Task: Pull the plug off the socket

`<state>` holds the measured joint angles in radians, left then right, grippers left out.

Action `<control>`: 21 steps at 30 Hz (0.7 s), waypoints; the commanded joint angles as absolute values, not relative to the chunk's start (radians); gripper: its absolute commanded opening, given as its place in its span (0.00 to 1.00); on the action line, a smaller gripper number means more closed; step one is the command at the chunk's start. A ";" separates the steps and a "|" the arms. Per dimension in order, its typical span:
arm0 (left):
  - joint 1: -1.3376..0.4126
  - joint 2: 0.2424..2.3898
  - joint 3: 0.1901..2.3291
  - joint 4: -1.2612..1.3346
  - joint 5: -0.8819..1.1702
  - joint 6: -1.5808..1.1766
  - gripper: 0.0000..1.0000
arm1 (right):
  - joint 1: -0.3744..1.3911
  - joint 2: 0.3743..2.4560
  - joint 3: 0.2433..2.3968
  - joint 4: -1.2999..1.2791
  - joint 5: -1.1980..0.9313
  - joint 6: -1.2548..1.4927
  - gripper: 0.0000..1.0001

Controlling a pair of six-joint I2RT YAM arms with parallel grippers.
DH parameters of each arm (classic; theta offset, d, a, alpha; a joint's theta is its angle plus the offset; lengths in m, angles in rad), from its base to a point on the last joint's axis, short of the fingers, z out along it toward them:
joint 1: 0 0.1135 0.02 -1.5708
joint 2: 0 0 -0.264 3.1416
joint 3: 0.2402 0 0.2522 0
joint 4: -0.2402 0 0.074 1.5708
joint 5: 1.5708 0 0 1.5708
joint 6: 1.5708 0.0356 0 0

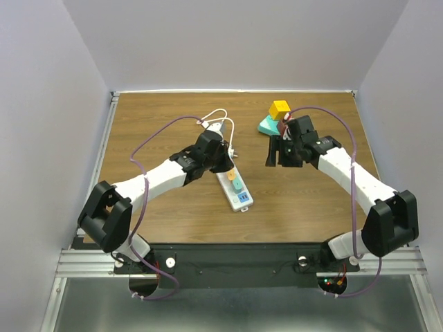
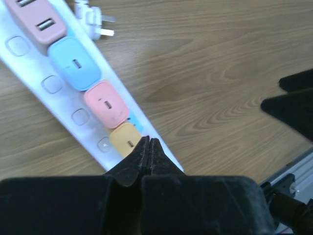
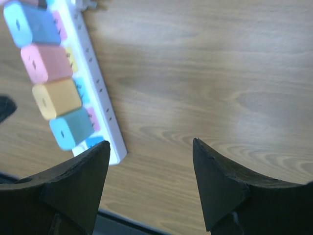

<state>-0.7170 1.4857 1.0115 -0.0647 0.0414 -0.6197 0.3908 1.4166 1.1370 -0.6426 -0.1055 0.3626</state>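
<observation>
Socket mid-tabletop, long axis diagonal: cord end far-left, other end near-right.
Left fingers pressed together, tips by yellow plug; right fingers spread, well apart from socket.

The top external camera is looking down from high above and behind the near edge, standing far enough back to take in the whole tabletop. The left wrist camera is sitting close over the power strip, looking past the left gripper at the frame's bottom. The right wrist camera is looking steeply down past the right gripper, catching the same strip at upper left. All three views are sharing that strip.
</observation>
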 commanded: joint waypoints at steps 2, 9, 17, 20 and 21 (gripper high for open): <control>-0.726 1.497 1.055 0.067 0.093 -0.637 0.00 | 0.466 1.373 1.108 -0.635 -0.159 0.351 0.73; -0.713 1.522 0.904 0.299 0.197 -0.560 0.00 | 0.506 1.348 1.091 -0.623 -0.184 0.377 0.73; -0.635 1.476 0.807 0.515 0.334 -0.571 0.00 | 0.592 1.342 1.098 -0.612 -0.193 0.361 0.74; -0.632 1.384 0.807 0.483 0.292 -0.581 0.00 | 0.640 1.365 1.101 -0.612 -0.164 0.359 0.75; -0.632 1.358 0.805 0.468 0.237 -0.595 0.00 | 0.643 1.380 1.101 -0.611 -0.163 0.354 0.76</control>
